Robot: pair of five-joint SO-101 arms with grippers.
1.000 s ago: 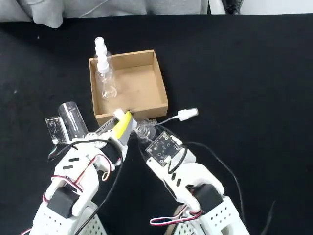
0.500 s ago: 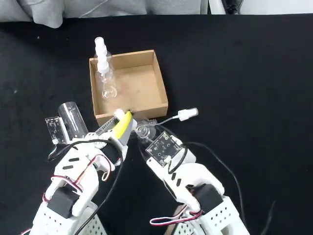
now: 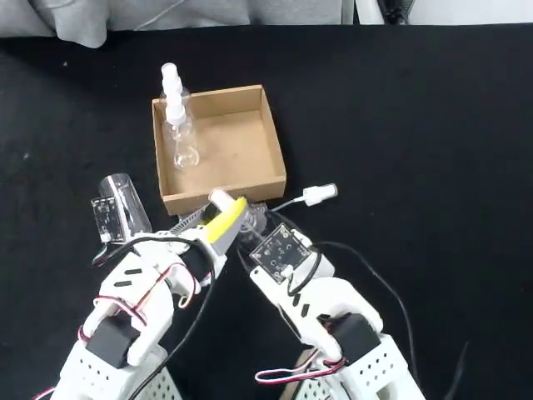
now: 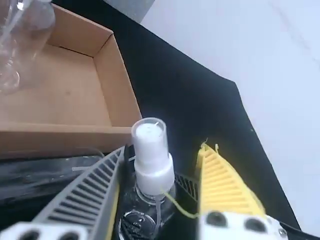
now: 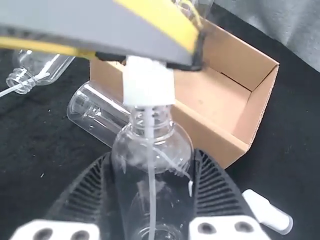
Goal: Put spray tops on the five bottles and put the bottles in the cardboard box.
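Note:
My right gripper is shut on a clear bottle, held upright just in front of the cardboard box. My left gripper is open around a white spray top right over that bottle's neck. The top's tube runs down inside the bottle, and the neck threads still show below the top. In the high view both grippers meet near the box's front wall, the left gripper beside the right gripper. Two bottles with spray tops stand in the box's far left corner.
A loose spray top with its tube lies on the black table right of the grippers. One bare bottle lies along the box's front wall. Another clear bottle lies left of the box.
My left gripper has carried the spray top to the right, over the bottle held by my right gripper. The right arm has stayed put.

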